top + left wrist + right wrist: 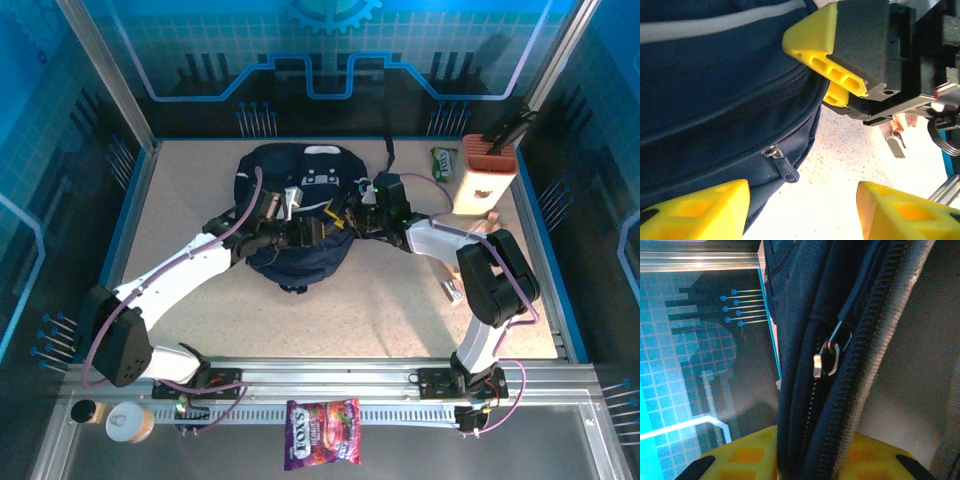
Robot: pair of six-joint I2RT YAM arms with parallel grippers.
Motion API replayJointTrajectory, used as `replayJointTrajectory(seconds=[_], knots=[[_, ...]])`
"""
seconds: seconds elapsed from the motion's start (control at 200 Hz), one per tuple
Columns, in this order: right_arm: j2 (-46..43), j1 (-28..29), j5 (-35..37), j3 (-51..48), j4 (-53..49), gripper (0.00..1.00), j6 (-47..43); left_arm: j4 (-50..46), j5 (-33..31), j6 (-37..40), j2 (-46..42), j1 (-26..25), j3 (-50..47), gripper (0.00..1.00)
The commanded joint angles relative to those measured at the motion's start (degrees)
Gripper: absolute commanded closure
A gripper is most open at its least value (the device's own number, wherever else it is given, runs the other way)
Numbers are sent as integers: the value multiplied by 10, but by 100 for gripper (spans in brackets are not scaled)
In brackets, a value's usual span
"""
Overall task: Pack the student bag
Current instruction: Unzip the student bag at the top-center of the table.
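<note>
Blue-lit panel walls close in a speckled beige tabletop (200, 200) with a blue rim on three sides and a metal rail along the near edge. On the rear middle lies the large dark navy fabric student bag (300, 195) with thin pale stripes, its top close to the back rim and bare tabletop open to its left and in front. The left hand (802, 195) is held well up at the bag's near side, its yellow fingers (700, 210) apart, with the bag's edge, a dark zipper pull (785, 168) and bare tabletop in the gap. The right hand (800, 455) meets the bag from the right, jaws pinched on a fold of navy fabric beside a zipper slider (827, 357). A tan wooden box (487, 172) and a small green packet (443, 160) crowd the right rear corner. A purple sweets pouch (322, 433) lies on the rail in front.
</note>
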Motion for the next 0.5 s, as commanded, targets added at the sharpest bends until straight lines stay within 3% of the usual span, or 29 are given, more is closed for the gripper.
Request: replayJointTrajectory(seconds=[0.0,0.22,0.495], knots=[[-8,14,-10,24,7,76,-23,-3,-16,-87,7,-16,-17,41],[-12,18,-6,22,7,77,-24,15,-54,-150,29,-45,-16,47],[-14,19,-9,22,11,77,-25,-21,-113,-167,77,-72,24,55]])
